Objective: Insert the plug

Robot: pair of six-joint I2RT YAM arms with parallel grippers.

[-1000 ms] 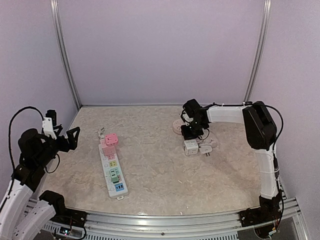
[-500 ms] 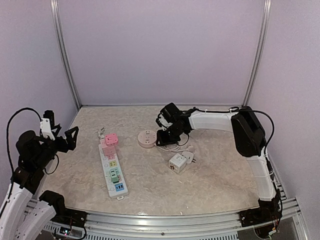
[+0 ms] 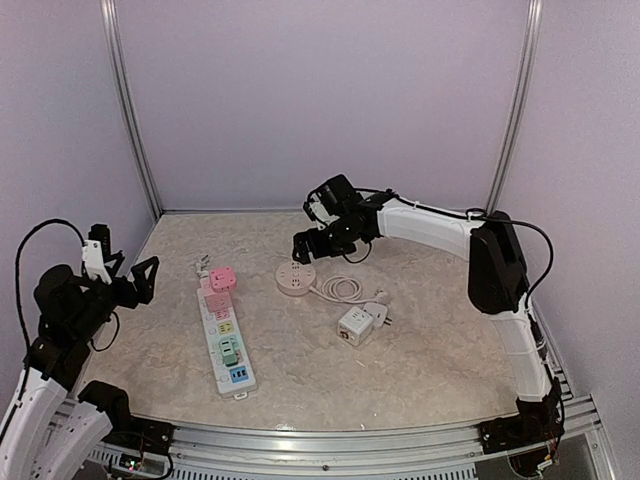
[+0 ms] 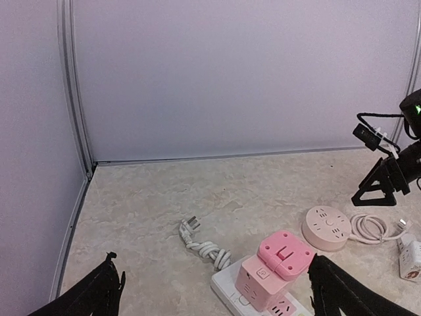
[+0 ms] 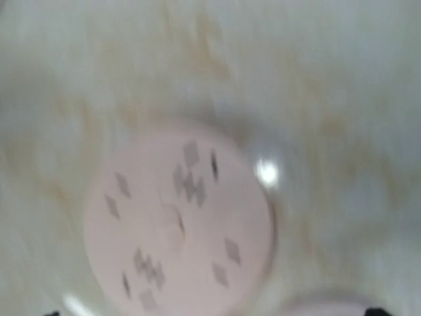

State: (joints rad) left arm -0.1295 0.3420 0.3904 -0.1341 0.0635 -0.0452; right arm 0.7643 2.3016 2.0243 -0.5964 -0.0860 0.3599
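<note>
A round pink socket [image 3: 295, 277] lies mid-table, and it fills the blurred right wrist view [image 5: 177, 230]. Its white cord [image 3: 345, 290] curls right to a plug [image 3: 385, 315] beside a white cube adapter [image 3: 357, 325]. My right gripper [image 3: 312, 246] hovers open just above and behind the round socket, holding nothing. A white power strip [image 3: 225, 335] with a pink cube adapter [image 3: 221, 280] on its far end lies at the left. The strip's own plug [image 4: 189, 228] and twisted cable [image 4: 209, 250] rest loose on the table. My left gripper [image 3: 135, 280] stands open and empty left of the strip.
Metal corner posts [image 3: 130, 110] and lilac walls close in the table on three sides. The left wrist view shows the right gripper [image 4: 385, 187] beyond the round socket [image 4: 325, 227], and the white cube adapter [image 4: 411, 257] at its right edge.
My right gripper dragged the round socket leftward from the right side to mid-table, then opened and let it go. The white cube adapter and cord shifted too. The left arm barely moved.
</note>
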